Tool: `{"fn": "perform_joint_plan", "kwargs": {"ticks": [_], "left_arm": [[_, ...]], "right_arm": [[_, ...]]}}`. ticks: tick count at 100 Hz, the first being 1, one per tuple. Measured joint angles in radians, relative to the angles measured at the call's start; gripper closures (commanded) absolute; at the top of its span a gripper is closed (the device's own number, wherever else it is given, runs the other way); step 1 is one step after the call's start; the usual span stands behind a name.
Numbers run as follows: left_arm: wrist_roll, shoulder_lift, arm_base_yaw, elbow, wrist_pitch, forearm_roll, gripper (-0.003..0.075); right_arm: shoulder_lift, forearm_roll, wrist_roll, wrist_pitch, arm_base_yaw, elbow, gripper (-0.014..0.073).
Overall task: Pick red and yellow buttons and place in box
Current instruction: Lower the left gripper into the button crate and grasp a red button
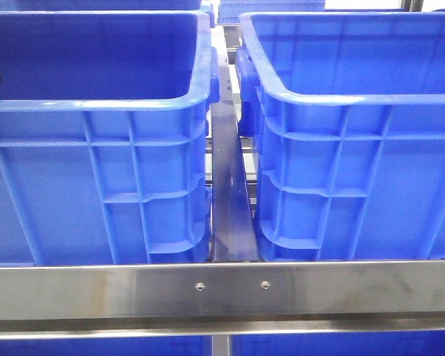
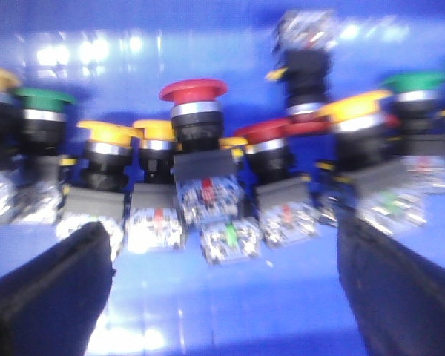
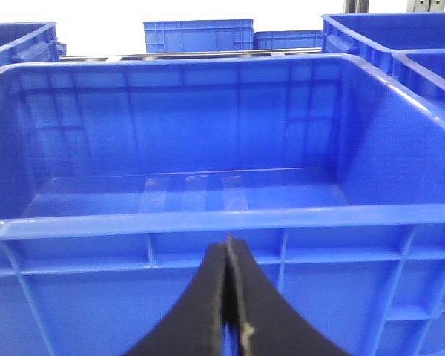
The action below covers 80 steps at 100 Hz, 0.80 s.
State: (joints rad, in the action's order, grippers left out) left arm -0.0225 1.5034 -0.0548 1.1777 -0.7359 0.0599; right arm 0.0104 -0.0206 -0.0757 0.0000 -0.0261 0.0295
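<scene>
— Two blue crates fill the front view, a left crate (image 1: 96, 111) and a right crate (image 1: 356, 126), with a dark gap and a metal strip (image 1: 230, 200) between them, and a steel rail (image 1: 222, 293) across the foreground. Neither arm shows clearly there.

— Where are the buttons?

— Only the left wrist view shows them, blurred: a cluster standing on a blue crate floor (image 2: 222, 311). A red button (image 2: 194, 104) stands upright near the middle of the group, its cap higher than its neighbours. A yellow button (image 2: 107, 144) is just beside it, with another yellow one (image 2: 154, 141) beyond it. Green-capped ones (image 2: 41, 104) stand at the edges.

— And the left gripper (image 2: 222, 259)?

— Its jaws are wide apart, one dark finger (image 2: 48, 297) on each side of the view, holding nothing. The red button lies ahead of the gap, roughly centred, not touched.

— The right gripper (image 3: 228, 311)?

— Jaws pressed together, nothing between them. It hangs just outside the near wall of the box (image 3: 208, 219), below the rim. More blue crates (image 3: 200, 33) stand behind.
</scene>
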Motion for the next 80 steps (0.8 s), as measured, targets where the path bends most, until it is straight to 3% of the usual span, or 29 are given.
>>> {"fn": "perform_joint_plan", "kwargs": {"ticks": [29, 56, 66, 80], "left_arm": [[0.000, 0.225, 0.000, 0.146, -0.033, -0.004, 0.0133], [0.000, 0.292, 0.000, 0.176, -0.036, -0.004, 0.0148], [0.000, 0.294, 0.000, 0.178, -0.038, -0.005, 0.0246], [0.000, 0.294, 0.000, 0.178, -0.038, -0.005, 0.0475]], "right_arm": [[0.000, 0.000, 0.000, 0.000, 0.000, 0.000, 0.0659], [0.000, 0.000, 0.000, 0.000, 0.000, 0.000, 0.0659], [0.000, 0.000, 0.000, 0.000, 0.000, 0.000, 0.0659], [0.000, 0.000, 0.000, 0.000, 0.000, 0.000, 0.0659]]}}
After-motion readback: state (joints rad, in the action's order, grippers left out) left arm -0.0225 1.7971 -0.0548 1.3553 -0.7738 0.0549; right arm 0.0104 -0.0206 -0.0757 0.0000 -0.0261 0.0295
